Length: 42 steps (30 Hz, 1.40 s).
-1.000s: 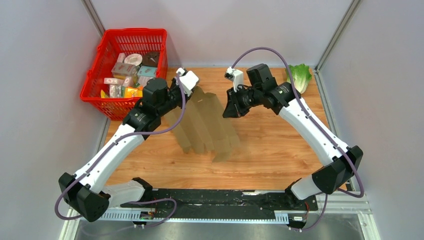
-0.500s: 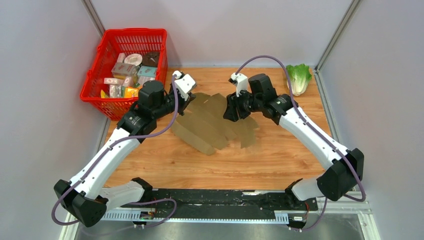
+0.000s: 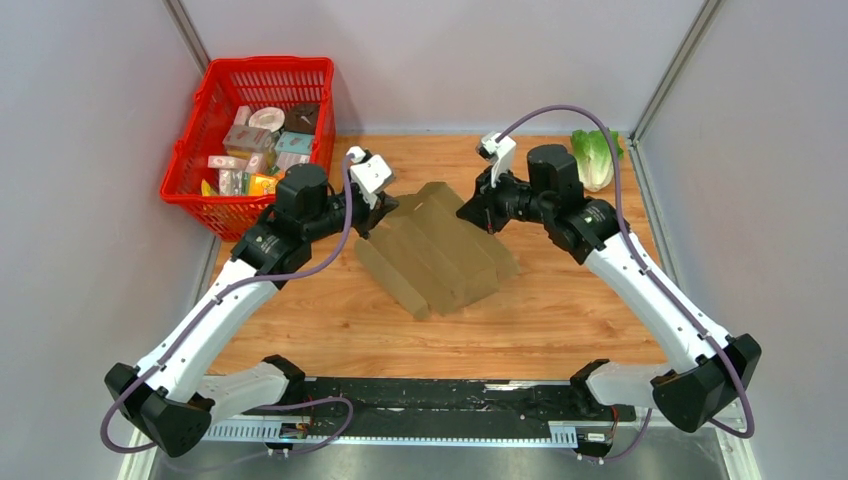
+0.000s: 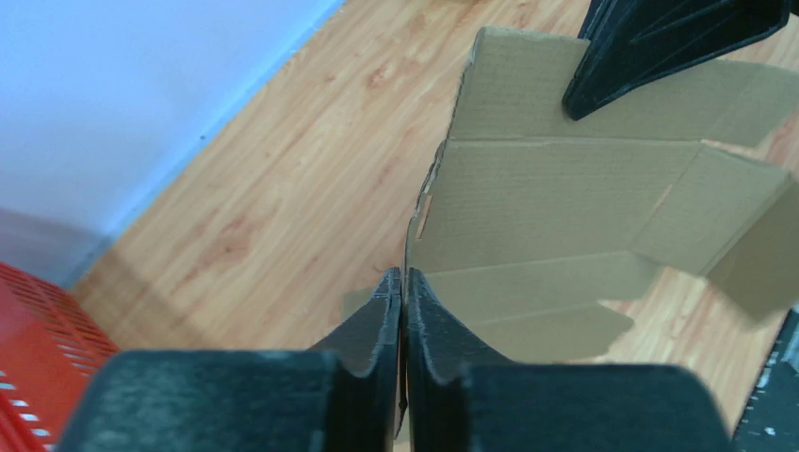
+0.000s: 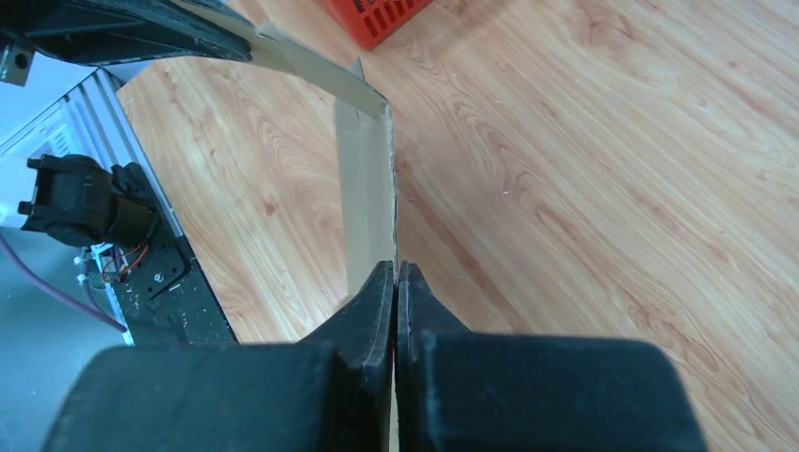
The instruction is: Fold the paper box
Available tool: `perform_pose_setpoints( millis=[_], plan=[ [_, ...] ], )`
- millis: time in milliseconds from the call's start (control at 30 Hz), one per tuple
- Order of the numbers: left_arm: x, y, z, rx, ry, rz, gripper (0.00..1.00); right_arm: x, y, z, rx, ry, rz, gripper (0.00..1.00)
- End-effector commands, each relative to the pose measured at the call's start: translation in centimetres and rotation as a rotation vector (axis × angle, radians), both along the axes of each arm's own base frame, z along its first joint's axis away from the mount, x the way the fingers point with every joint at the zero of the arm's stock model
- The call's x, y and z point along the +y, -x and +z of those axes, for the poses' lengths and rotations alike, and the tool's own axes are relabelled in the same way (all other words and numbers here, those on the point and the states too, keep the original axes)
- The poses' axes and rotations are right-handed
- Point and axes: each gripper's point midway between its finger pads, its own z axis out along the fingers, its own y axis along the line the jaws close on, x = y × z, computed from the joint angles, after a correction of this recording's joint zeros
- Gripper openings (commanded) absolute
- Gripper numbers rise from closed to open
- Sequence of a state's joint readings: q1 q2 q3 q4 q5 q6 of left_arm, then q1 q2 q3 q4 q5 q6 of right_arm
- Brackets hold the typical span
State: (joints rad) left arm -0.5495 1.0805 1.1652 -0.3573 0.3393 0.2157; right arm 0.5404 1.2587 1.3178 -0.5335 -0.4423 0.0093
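The paper box (image 3: 435, 252) is a plain brown cardboard sheet with flaps, held up over the middle of the table and tilted. My left gripper (image 3: 383, 208) is shut on its left edge; in the left wrist view the left gripper (image 4: 403, 282) pinches the thin sheet edge and the box's (image 4: 565, 198) creased panels spread beyond. My right gripper (image 3: 480, 212) is shut on its far right edge; in the right wrist view the right gripper (image 5: 395, 278) clamps the sheet (image 5: 366, 198) edge-on.
A red basket (image 3: 206, 120) with several small printed packages stands at the back left. A green lettuce (image 3: 597, 155) lies at the back right corner. Grey walls close in on both sides. A black rail (image 3: 440, 405) runs along the near edge.
The right arm has swung to the right and back, the left gripper has shifted slightly toward the near edge. The sheet, blurred and hanging steeply before, is now held tilted between the two grippers.
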Motion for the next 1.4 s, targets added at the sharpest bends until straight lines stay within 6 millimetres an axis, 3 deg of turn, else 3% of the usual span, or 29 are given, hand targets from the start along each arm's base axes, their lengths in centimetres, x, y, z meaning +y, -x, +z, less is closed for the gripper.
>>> perform_pose_setpoints(
  millis=[0, 33, 67, 133, 233, 367, 400, 433, 467, 567, 633, 767, 1000, 1100, 1133, 1267, 1367],
  plan=[
    [0.3, 0.6, 3.3, -0.030, 0.064, 0.015, 0.23, 0.3, 0.0, 1.7, -0.019, -0.038, 0.011, 0.00],
    [0.9, 0.4, 4.1, -0.046, 0.068, 0.052, 0.38, 0.3, 0.0, 1.8, -0.020, -0.038, 0.008, 0.00],
    [1.4, 0.4, 4.5, -0.055, 0.073, 0.080, 0.44, 0.0, -0.3, 1.9, -0.019, -0.034, -0.017, 0.00],
    [2.7, 0.7, 5.6, -0.100, 0.100, 0.135, 0.51, -0.1, -0.2, 1.9, -0.006, -0.026, -0.028, 0.00],
    [2.4, 2.7, 7.3, -0.171, 0.180, 0.063, 0.60, 0.4, 0.2, 1.9, 0.036, -0.034, 0.006, 0.00],
    [0.5, 4.4, 9.0, -0.125, 0.286, -0.047, 0.56, 1.8, 1.4, 2.3, 0.069, -0.061, 0.101, 0.00],
    [0.3, 4.2, 9.1, -0.111, 0.306, -0.048, 0.53, 2.2, 1.6, 2.1, 0.077, -0.056, 0.106, 0.00],
    [-0.4, 3.8, 8.7, -0.063, 0.329, -0.053, 0.43, 2.4, 1.5, 2.1, 0.078, -0.049, 0.106, 0.00],
    [-0.9, 3.6, 9.2, -0.034, 0.379, -0.056, 0.42, 2.5, 1.5, 2.2, 0.073, -0.046, 0.098, 0.00],
    [-0.9, 1.9, 8.8, 0.026, 0.424, 0.026, 0.43, 3.0, 1.7, 2.4, 0.075, -0.053, 0.096, 0.00],
    [-0.6, 1.3, 8.3, 0.035, 0.431, 0.065, 0.54, 3.5, 2.0, 2.2, 0.081, -0.060, 0.102, 0.00],
    [-1.6, 1.8, 8.2, 0.049, 0.444, -0.001, 0.57, 3.7, 2.5, 1.8, 0.089, -0.057, 0.113, 0.00],
    [-3.4, 2.7, 7.2, 0.102, 0.407, -0.119, 0.36, 3.8, 2.8, 2.1, 0.087, -0.066, 0.114, 0.00],
    [-4.1, 2.9, 6.9, 0.140, 0.406, -0.155, 0.36, 3.8, 2.9, 2.7, 0.078, -0.079, 0.115, 0.00],
    [-4.1, 2.8, 6.4, 0.160, 0.396, -0.150, 0.45, 3.7, 2.9, 3.0, 0.075, -0.086, 0.114, 0.00],
    [-4.4, 2.6, 5.9, 0.176, 0.380, -0.158, 0.49, 3.9, 3.0, 3.8, 0.062, -0.106, 0.124, 0.00],
    [-4.7, 3.0, 6.1, 0.176, 0.391, -0.192, 0.35, 3.9, 3.2, 4.0, 0.064, -0.111, 0.127, 0.00]
  ],
)
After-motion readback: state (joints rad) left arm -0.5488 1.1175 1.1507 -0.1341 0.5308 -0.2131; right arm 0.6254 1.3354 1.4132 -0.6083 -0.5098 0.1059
